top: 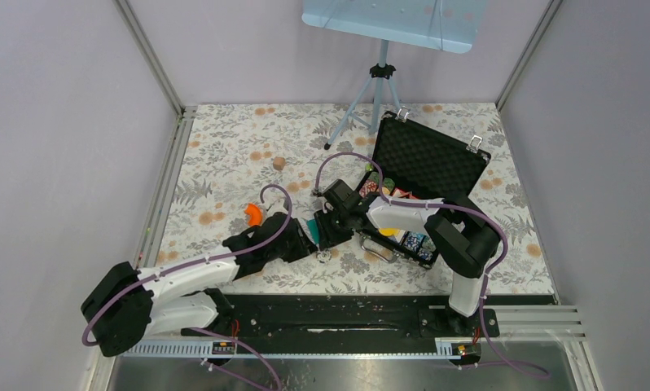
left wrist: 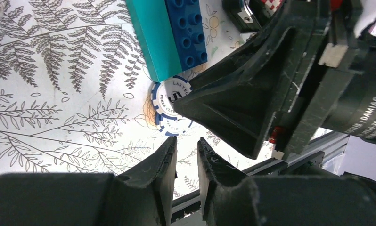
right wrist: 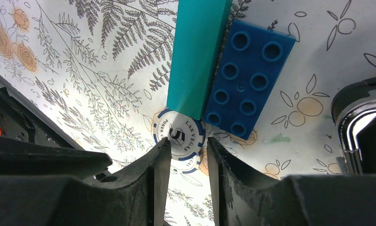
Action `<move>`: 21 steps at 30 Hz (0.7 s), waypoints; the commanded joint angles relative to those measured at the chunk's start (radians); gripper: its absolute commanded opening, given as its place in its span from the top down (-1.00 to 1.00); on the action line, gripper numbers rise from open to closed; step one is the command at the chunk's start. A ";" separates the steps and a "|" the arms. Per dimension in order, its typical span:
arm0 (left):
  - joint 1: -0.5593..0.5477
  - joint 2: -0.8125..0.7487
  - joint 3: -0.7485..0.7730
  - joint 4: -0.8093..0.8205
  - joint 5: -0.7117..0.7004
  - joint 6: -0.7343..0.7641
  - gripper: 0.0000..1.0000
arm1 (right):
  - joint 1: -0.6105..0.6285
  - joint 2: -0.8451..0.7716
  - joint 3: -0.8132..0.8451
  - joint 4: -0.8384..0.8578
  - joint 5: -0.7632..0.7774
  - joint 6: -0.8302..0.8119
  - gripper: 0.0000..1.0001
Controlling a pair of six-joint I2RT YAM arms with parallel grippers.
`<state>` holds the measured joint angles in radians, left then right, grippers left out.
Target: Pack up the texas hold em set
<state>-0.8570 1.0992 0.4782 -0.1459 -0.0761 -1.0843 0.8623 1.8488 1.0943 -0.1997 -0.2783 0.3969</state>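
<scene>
Right tool: parted, gripping nothing, tips flanking the poker chips.
Poker chips: flat on the tabletop, dead ahead, butting the teal brick.
Left tool: narrowly parted, empty, slightly farther off.
Briefcase: open, rightward.

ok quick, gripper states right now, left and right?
Left gripper: open only a crack, holding nothing.
Right gripper: partly open, tips down at the poker chips, not clamped on them.
</scene>
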 commanded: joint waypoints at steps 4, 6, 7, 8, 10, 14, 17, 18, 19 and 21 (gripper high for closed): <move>0.051 0.030 -0.037 0.098 0.064 -0.053 0.55 | 0.012 -0.019 -0.004 -0.005 0.007 -0.007 0.17; 0.069 0.038 -0.077 0.184 0.117 -0.084 0.54 | 0.012 -0.019 -0.006 -0.005 0.010 -0.004 0.17; 0.076 0.038 -0.093 0.202 0.130 -0.094 0.54 | 0.012 -0.019 -0.009 -0.003 0.010 -0.002 0.17; 0.080 0.039 -0.102 0.213 0.138 -0.103 0.52 | 0.012 -0.019 -0.012 0.001 0.010 0.001 0.18; 0.085 0.039 -0.114 0.228 0.149 -0.115 0.28 | 0.012 -0.020 -0.018 0.007 0.012 0.007 0.18; 0.095 0.036 -0.145 0.267 0.162 -0.155 0.05 | 0.012 -0.019 -0.028 0.014 0.017 0.022 0.20; 0.103 0.037 -0.182 0.322 0.173 -0.198 0.03 | 0.012 -0.020 -0.043 0.029 0.023 0.041 0.22; 0.104 0.039 -0.195 0.349 0.175 -0.214 0.03 | 0.012 -0.021 -0.047 0.037 0.024 0.048 0.23; 0.105 0.041 -0.205 0.375 0.176 -0.228 0.04 | 0.012 -0.022 -0.053 0.042 0.025 0.055 0.24; 0.105 0.056 -0.218 0.420 0.181 -0.251 0.08 | 0.012 -0.022 -0.061 0.052 0.028 0.070 0.27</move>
<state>-0.7586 1.1370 0.2897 0.1211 0.0761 -1.2541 0.8623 1.8431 1.0660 -0.1547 -0.2779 0.4339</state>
